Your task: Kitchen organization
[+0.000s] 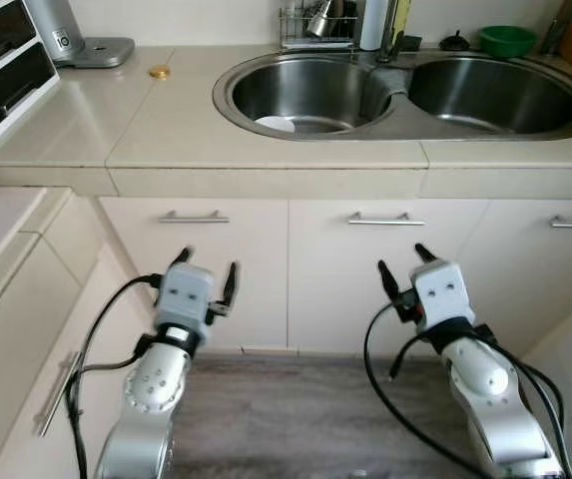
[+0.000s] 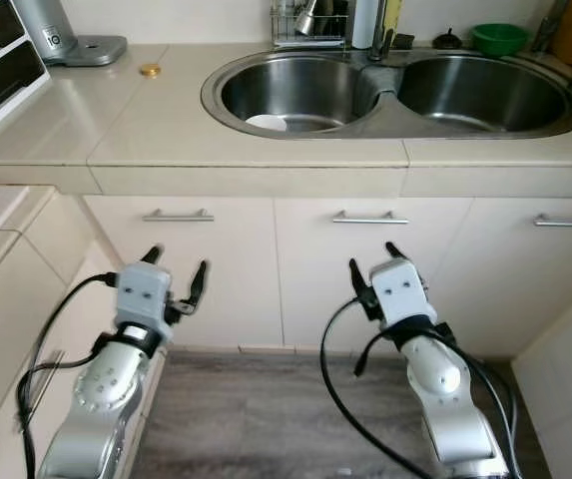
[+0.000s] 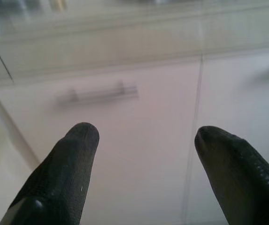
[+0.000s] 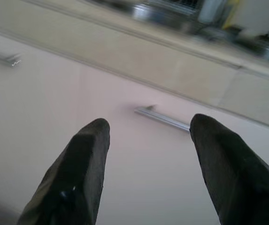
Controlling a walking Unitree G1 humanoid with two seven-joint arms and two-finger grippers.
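Nearest the camera, the left tool [image 1: 206,273] and the right tool [image 1: 402,261] are both hovering low in front of the cream cabinet doors [image 1: 256,269], each with its 2 black fingers spread apart, released and grasping nothing, touching nothing. In the left wrist view the fingertips [image 3: 80,136] are pointing at a brushed metal bar handle [image 3: 99,93] with clear space between them and the door; the right wrist view is showing the same wide gap, aimed toward another bar handle [image 4: 162,118].

Above the doors, the pale beige stone desk [image 1: 166,120] is carrying the stainless steel double sink [image 1: 405,125]. Lying in the left basin is a small white round dish [image 1: 275,124], probably the first thing to tidy. By my judgement it is looking like ceramic or hard plastic: light, stiff, likely slippery if wet, and breakable if knocked against the steel. Its raised rim is the sensible place to pinch, since the flat middle is offering no hold.

Further left, a small flat golden round lid or coin-like object [image 1: 160,72] is sitting on the desk near a grey metal appliance base [image 1: 91,48]; it is thin, so an edge grip would be needed.

At the back, a wire dish rack [image 1: 315,25] and a green plastic bowl [image 1: 507,40] are standing behind the sink.
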